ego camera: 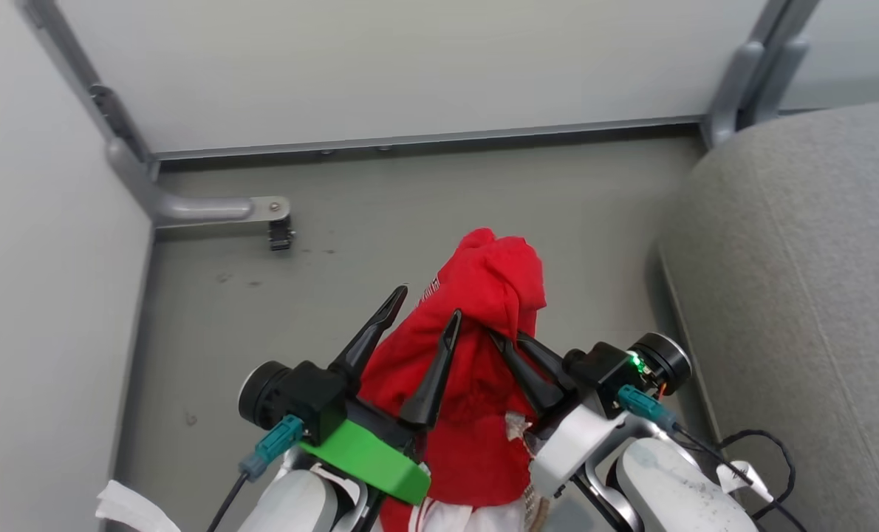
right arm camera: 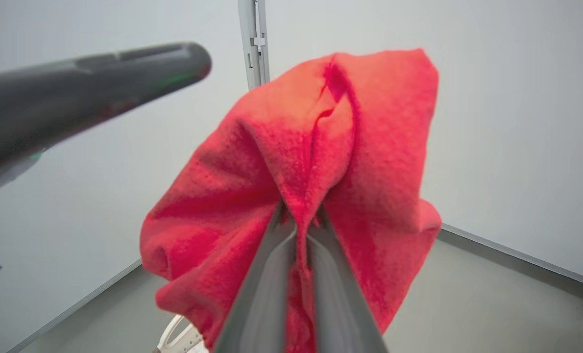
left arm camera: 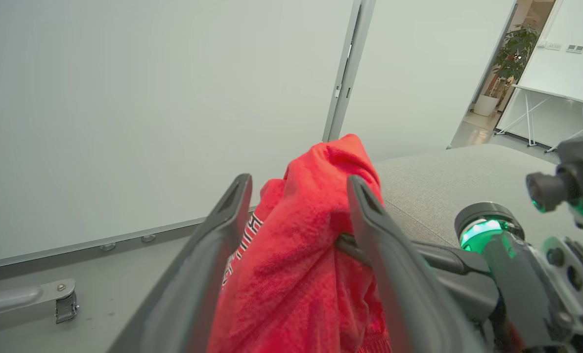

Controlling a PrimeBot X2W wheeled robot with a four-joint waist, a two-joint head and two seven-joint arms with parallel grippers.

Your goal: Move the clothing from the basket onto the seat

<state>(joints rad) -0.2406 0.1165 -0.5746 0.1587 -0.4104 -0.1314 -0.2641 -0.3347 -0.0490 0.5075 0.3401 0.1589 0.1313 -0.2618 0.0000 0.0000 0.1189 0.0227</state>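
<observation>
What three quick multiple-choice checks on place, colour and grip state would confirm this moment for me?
1. In the head view, the seat lies where from the clothing? A left B right C underneath
2. The clothing is: A red B blue C green
3. The right gripper is: A open B shut on nothing C shut on the clothing
Answers: B, the seat sits at that view's right side; A, the fabric is bright red; C, its fingers pinch a red fold.

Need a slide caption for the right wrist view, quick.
Right gripper shut on a fold of the red garment, held up above the grey floor.
</observation>
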